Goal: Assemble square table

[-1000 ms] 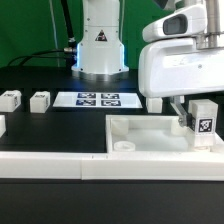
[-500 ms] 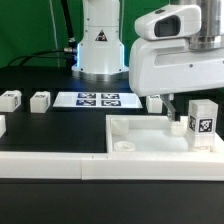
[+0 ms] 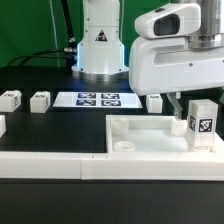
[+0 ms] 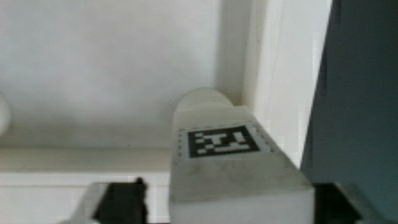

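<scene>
The white square tabletop (image 3: 150, 128) lies with its raised edges up at the exterior view's right, and a round socket (image 3: 125, 145) shows at its near corner. My gripper (image 3: 196, 104) is closing on a white leg (image 3: 203, 122) with a black-and-white tag. The leg stands upright at the tabletop's right corner. In the wrist view the tagged leg (image 4: 224, 150) sits between my dark fingers (image 4: 125, 202), against the inner corner of the tabletop's raised edge (image 4: 249, 60). The leg's lower end is hidden.
Three loose white legs (image 3: 10, 99) (image 3: 40, 101) (image 3: 155, 102) stand on the black table, and a further white part (image 3: 2, 125) sits at the left edge. The marker board (image 3: 97, 99) lies before the robot base. A long white rail (image 3: 45, 165) runs along the front.
My hand has shifted and turned toward the exterior view's left over the first half second, then held still. The leg stays at the same corner.
</scene>
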`<state>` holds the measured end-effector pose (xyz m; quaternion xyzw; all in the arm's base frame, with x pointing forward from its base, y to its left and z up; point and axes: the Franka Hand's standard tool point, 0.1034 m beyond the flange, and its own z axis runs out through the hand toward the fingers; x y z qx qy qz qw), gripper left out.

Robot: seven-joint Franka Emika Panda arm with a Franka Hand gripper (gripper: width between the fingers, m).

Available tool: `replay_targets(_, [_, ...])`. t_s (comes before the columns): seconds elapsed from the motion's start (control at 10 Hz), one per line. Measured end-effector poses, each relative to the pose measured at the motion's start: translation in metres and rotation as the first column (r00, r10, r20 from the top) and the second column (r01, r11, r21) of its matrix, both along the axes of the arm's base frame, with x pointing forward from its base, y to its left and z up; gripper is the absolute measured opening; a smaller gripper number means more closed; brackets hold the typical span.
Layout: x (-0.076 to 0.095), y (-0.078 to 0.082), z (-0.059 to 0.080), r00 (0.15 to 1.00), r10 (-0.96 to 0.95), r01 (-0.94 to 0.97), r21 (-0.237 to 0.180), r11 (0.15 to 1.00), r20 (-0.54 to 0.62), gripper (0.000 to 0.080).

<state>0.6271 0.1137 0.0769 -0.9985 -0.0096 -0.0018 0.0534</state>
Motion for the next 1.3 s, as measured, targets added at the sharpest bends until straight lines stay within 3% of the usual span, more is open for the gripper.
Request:
replay_targets(0.4, [-0.0001, 0.0015, -0.0005, 0.961, -0.275, 0.275, -0.004, 0.961, -0.028, 0.029])
replay_targets(0.7, [0.0011, 0.0037, -0.001, 0.729, -0.683, 0.681, -0.046, 0.73, -0.044, 0.029])
replay_targets(0.9, [0.0027, 0.0045, -0.0011, 0.45, -0.891, 0.889, -0.067, 0.453, -0.062, 0.029])
replay_targets(1.1, [0.0027, 0.0023, -0.0024, 0.091, -0.988, 0.993, -0.067, 0.1, -0.124, 0.029])
replay_targets(1.2, [0.0025, 0.0031, -0.0022, 0.04, -0.991, 0.996, -0.073, 0.05, -0.127, 0.029])
replay_targets(1.3, [0.0024, 0.0036, -0.0024, 0.028, -0.991, 0.996, -0.075, 0.038, -0.128, 0.0367])
